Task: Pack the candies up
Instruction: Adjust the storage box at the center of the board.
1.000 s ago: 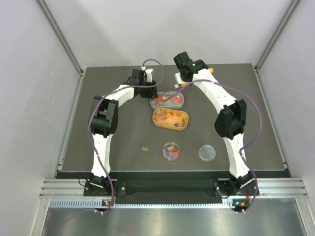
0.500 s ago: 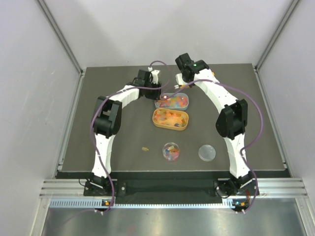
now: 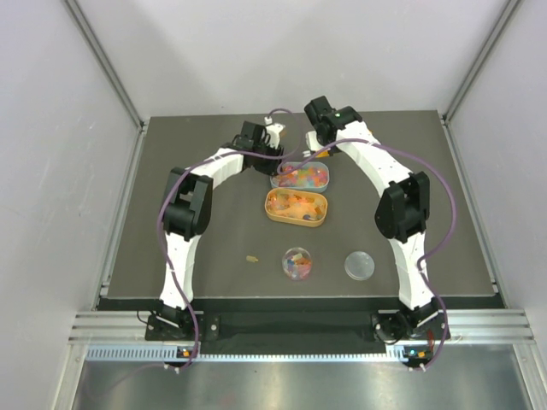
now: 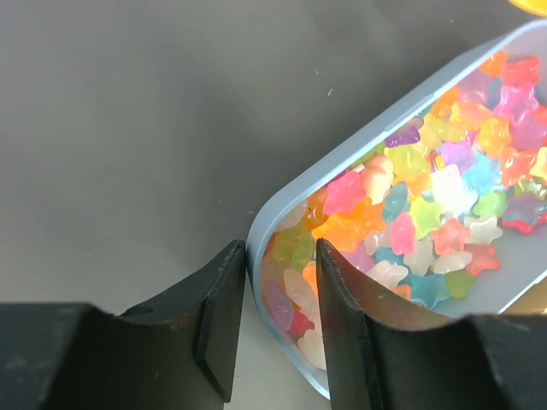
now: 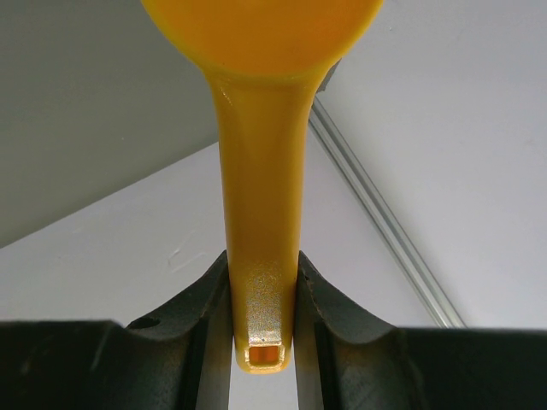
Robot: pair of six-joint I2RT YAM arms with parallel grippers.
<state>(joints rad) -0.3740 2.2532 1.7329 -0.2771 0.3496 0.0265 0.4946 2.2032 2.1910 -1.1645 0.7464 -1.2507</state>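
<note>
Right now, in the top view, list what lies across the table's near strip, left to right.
Small yellowish piece → round tub of candies → clear round lid.

My left arm (image 3: 175,256) and right arm (image 3: 410,265) are white moulded shells with blocky black joint housings (image 3: 182,207); a thin purple cable (image 3: 157,226) loops along each. My left tool (image 4: 279,256) and right tool (image 5: 262,265) end in two matte black, bevelled fingers (image 4: 218,316).
</note>
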